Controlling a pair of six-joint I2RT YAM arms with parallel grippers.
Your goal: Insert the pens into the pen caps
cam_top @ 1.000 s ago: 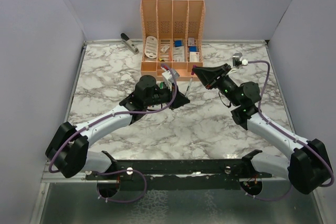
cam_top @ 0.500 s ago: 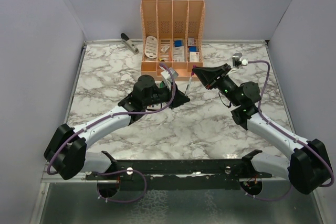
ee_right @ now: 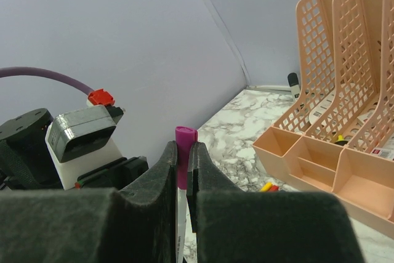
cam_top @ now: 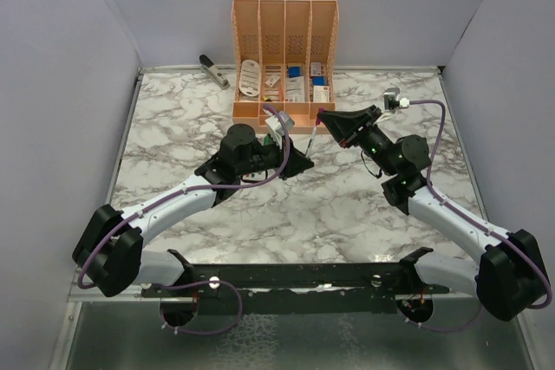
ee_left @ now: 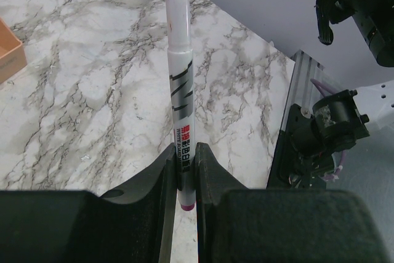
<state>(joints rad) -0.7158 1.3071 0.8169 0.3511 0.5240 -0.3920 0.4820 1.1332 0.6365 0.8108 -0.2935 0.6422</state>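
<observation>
Now, pen (ee_left: 180, 78): whitish printed barrel, held up off the table (cam_top: 173, 127), mid-scene, just on the near side of the orange organiser (cam_top: 284, 19).
Left gripper (ee_left: 183, 170): fingers clamped on the pen's tail end; most of the barrel sticks out free.
Right gripper (ee_right: 183, 164): fingers closed on the purple cap (ee_right: 184, 135), its end showing above them.
Tip and cap: I can't tell whether they've met; the tip runs out of my left wrist view.
Handling, pen: I judge it light, stiff and smooth, apt to pivot or slide back when pushed in so low a hold.
Handling, cap: small hard shell; I'd pinch its sides and leave the mouth free.
</observation>
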